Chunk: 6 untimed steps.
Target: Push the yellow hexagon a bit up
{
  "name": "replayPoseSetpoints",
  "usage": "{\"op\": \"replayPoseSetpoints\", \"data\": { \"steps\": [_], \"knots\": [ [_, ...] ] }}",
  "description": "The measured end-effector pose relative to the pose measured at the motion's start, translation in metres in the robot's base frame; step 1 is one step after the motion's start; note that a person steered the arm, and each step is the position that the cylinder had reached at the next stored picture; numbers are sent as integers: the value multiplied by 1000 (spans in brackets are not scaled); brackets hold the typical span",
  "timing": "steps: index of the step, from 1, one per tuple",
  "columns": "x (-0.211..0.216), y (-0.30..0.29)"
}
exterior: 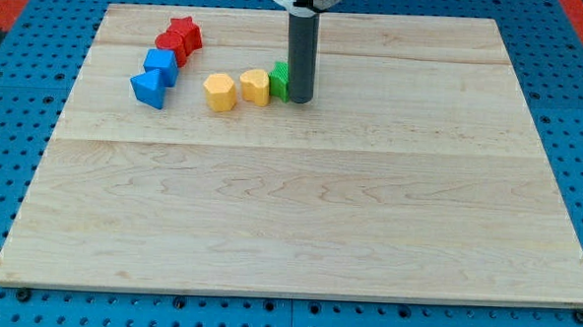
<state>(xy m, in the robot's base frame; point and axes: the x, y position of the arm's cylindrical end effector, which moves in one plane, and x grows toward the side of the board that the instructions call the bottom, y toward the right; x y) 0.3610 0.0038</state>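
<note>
No pincer was fitted to this arm, so nothing could be said to be held or opened; the work was done by a dark rod, and my tip was seen resting on the wooden board just to the view's right of a green block, touching it or very nearly so, though the rod hid part of that block and the contact could not be settled. Two yellow blocks lay in a row to the view's left of the green one: a yellow hexagon at the left end and a second yellow block beside the green one, whose shape was hard to make out. The push upward was judged not yet begun, since the tip stood on the far side of the row from the hexagon and not below it. What was left was to bring the tip round beneath the hexagon and press it toward the view's top. Open board was seen above the hexagon up to the top edge, with a red star, a red block and two blue blocks lying up and to the view's left, near enough to be grazed if the push drifted that way.
</note>
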Motion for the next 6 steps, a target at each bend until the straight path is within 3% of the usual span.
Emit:
{"op": "replayPoseSetpoints", "data": {
  "steps": [1, 2, 3, 4, 6],
  "knots": [
    [34, -1],
    [39, -73],
    [39, -109],
    [42, -96],
    [5, -114]
  ]
}}
